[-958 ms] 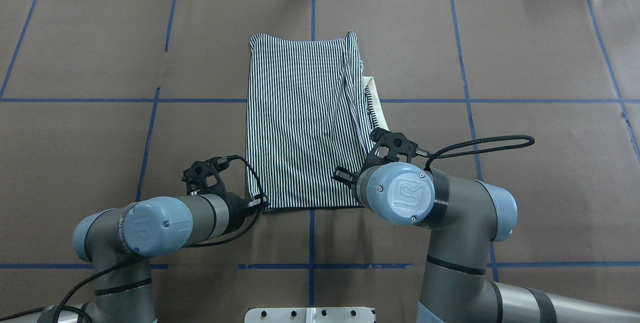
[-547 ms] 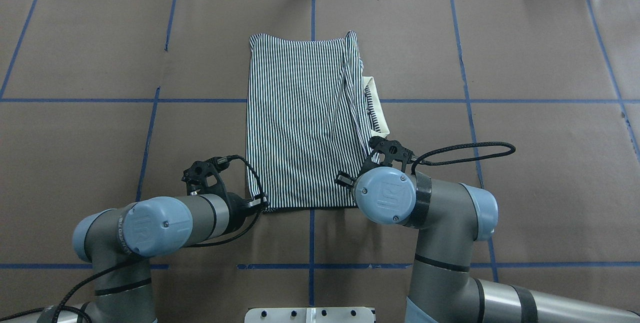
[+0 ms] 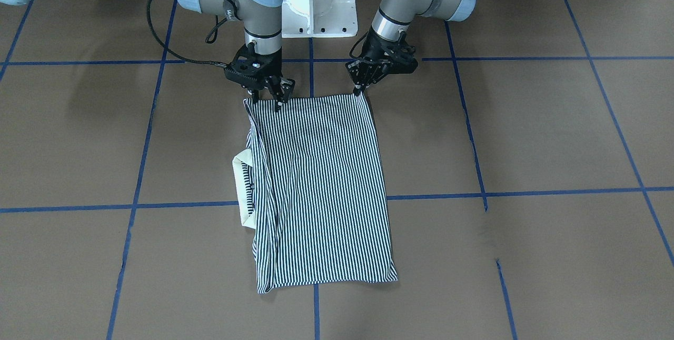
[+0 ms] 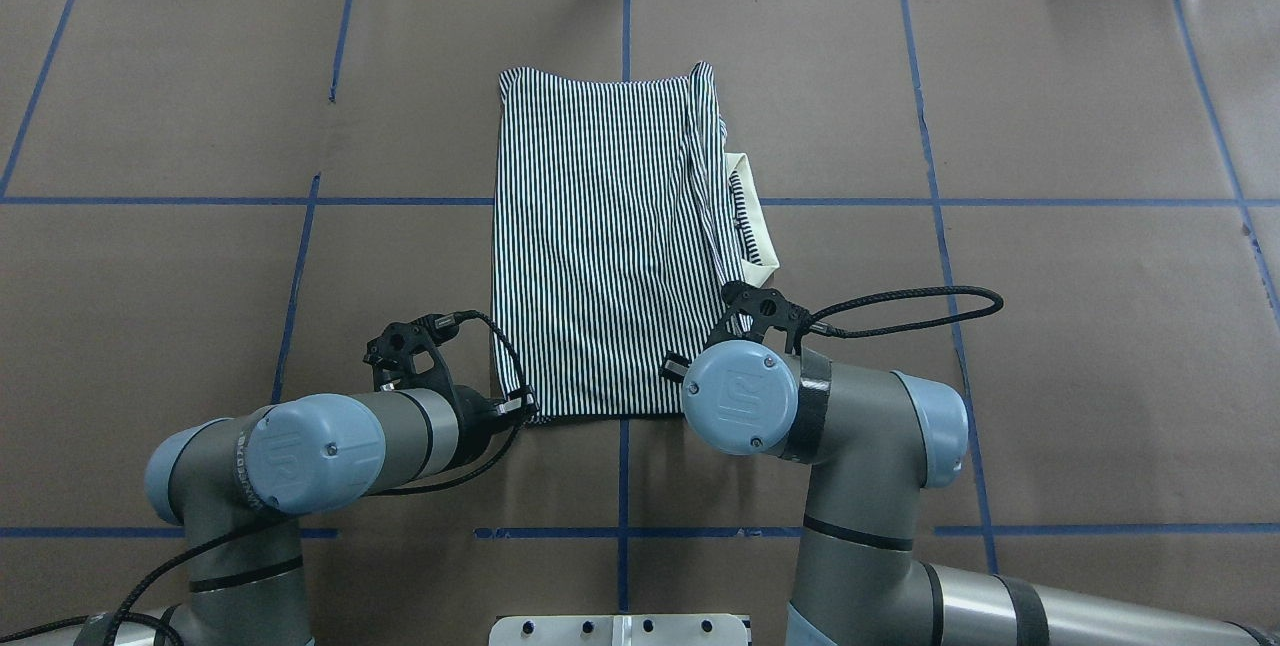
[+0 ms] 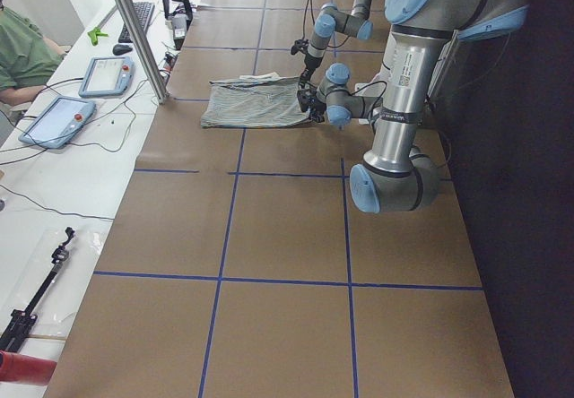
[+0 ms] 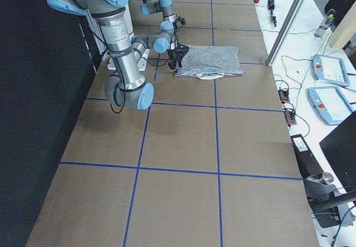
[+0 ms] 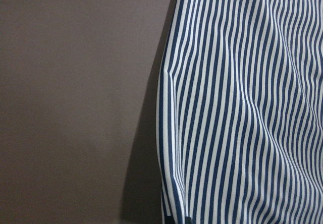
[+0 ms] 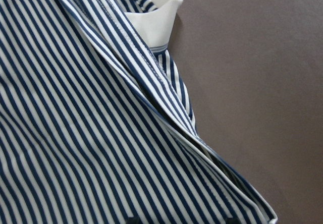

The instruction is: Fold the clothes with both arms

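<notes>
Shirt: I see 1 navy-and-white striped polo shirt (image 4: 600, 246), folded flat mid-table, cream collar (image 4: 762, 226) at its right edge.
Left arm (image 4: 330, 441): silver-grey, tubular; left gripper (image 3: 359, 91) pinches a near corner.
Right arm (image 4: 860, 406): right gripper (image 3: 267, 101) spread at the other.

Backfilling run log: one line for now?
left end effector: shut on polo shirt folded-edge corner | right end effector: open at hem corner

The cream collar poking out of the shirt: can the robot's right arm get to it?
Probably yes. The collar lies uncovered on the same side of the shirt as the right gripper, with nothing standing between them.
</notes>
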